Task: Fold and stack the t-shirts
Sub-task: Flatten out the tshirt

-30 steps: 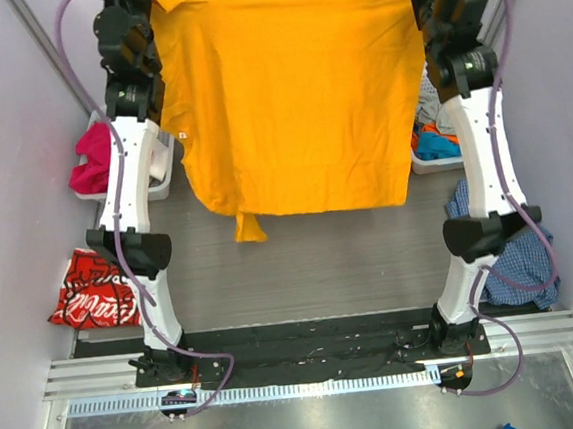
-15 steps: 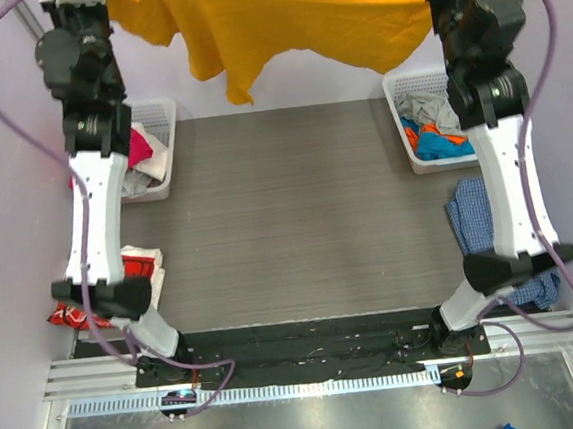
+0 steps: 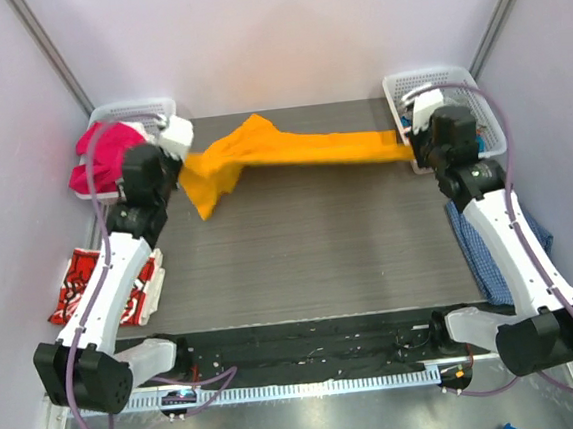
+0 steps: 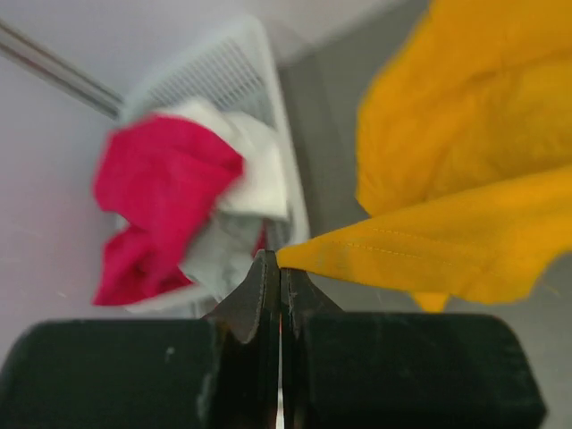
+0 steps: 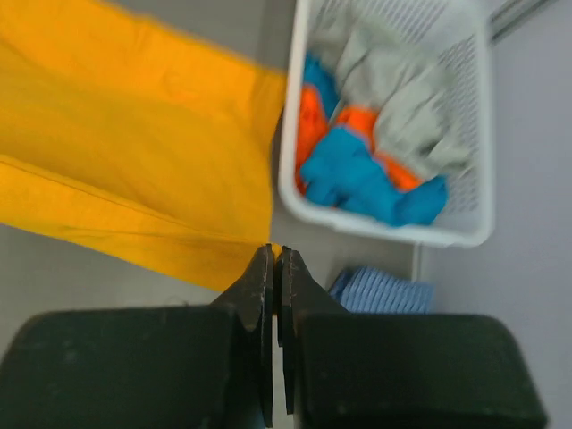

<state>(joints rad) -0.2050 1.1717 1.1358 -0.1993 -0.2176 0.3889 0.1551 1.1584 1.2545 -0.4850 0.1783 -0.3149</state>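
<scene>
The orange-yellow t-shirt [image 3: 291,150] is stretched in a bunched band across the far part of the table, between both grippers. My left gripper [image 3: 184,161] is shut on its left corner, seen in the left wrist view [image 4: 280,261] with the shirt [image 4: 465,152] spreading right. My right gripper [image 3: 408,147] is shut on its right corner, seen in the right wrist view [image 5: 275,253] with the shirt [image 5: 134,170] to the left. A red t-shirt with white lettering [image 3: 97,286] lies folded at the table's left edge.
A white basket [image 3: 162,109] at the back left holds pink and white clothes [image 4: 170,197]. A white basket [image 3: 396,84] at the back right holds blue, orange and grey clothes [image 5: 375,161]. A blue checked cloth [image 3: 490,247] lies at the right edge.
Both arms have swung down from high up, bringing the orange-yellow shirt from hanging in the air to low over the far part of the table. Both grippers stay shut on it.
</scene>
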